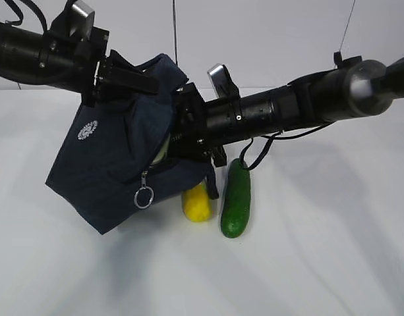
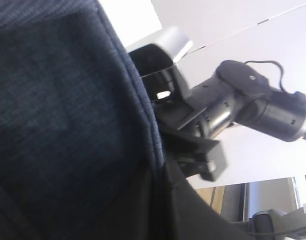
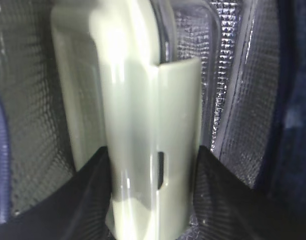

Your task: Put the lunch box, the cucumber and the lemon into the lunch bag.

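The navy lunch bag (image 1: 109, 164) hangs tilted above the table, its mouth facing right. My left gripper (image 1: 132, 80) is shut on the bag's top edge; in the left wrist view the blue fabric (image 2: 68, 125) fills the left half of the frame, pinched at the gripper (image 2: 160, 200). My right gripper (image 1: 172, 141) reaches into the bag's mouth. In the right wrist view it (image 3: 150, 200) is shut on the pale green lunch box (image 3: 143, 125), which stands on edge against the foil lining (image 3: 242, 75). The yellow lemon (image 1: 197, 203) and the dark green cucumber (image 1: 236, 197) lie on the table under the right arm.
A metal ring pull (image 1: 144, 196) dangles from the bag's zipper. The white table (image 1: 320, 263) stretches out in front and to the right. The right arm (image 2: 242, 105) crosses just beside the bag's edge in the left wrist view.
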You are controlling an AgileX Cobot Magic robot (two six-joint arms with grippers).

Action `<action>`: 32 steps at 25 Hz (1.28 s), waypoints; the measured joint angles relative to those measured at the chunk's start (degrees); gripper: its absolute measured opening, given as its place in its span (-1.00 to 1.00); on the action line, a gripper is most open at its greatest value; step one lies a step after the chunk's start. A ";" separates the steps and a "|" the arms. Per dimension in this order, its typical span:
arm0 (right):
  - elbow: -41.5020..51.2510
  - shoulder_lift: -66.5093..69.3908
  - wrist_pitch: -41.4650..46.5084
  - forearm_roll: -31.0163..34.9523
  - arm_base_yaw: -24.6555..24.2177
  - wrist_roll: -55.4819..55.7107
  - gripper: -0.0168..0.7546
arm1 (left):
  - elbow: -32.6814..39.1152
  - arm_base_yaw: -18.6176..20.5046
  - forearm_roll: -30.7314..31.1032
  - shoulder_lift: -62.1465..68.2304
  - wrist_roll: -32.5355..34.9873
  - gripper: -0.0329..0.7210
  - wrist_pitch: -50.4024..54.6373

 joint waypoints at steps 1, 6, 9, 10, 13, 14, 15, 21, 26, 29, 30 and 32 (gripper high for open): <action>-0.10 0.38 0.04 0.01 0.11 0.00 -0.01 | 0.00 0.00 0.00 0.00 0.05 -0.92 0.00; -0.86 0.80 0.25 0.26 0.14 -0.23 -0.01 | 0.00 0.00 -0.05 0.04 0.19 -0.92 -0.11; -0.97 0.80 0.03 0.28 0.14 -0.23 0.00 | 0.00 0.00 -0.14 0.04 0.28 -0.92 -0.11; -0.97 0.80 0.03 0.28 0.14 -0.23 0.00 | 0.00 0.00 -0.14 0.04 0.28 -0.92 -0.11; -0.97 0.83 -0.08 0.28 0.14 -0.23 0.01 | 0.00 0.00 -0.14 0.04 0.32 -0.92 -0.11; -0.97 1.07 -0.08 0.28 0.14 -0.23 0.01 | 0.00 0.00 -0.14 0.04 0.32 -0.92 -0.11; -0.97 1.31 -0.08 0.28 0.14 -0.23 0.01 | 0.00 0.00 -0.14 0.04 0.32 -0.92 -0.11; -1.09 2.86 -0.08 0.50 0.14 -0.23 0.01 | 0.00 0.00 -0.14 0.26 0.41 -0.92 -0.43; -1.09 3.22 -0.08 1.24 0.14 -0.23 0.05 | 0.00 0.00 -0.14 0.28 0.41 -0.92 -0.45; -1.09 3.55 0.03 2.14 0.14 -0.23 0.10 | 0.00 0.00 -0.14 0.28 0.41 -0.92 -0.48; -1.32 3.55 0.28 2.59 0.14 -0.23 0.11 | 0.00 0.00 -0.04 0.28 0.41 -0.92 -0.48; -1.43 3.55 0.28 3.12 0.14 -0.23 0.11 | 0.00 0.00 0.40 0.38 0.41 -0.92 -0.87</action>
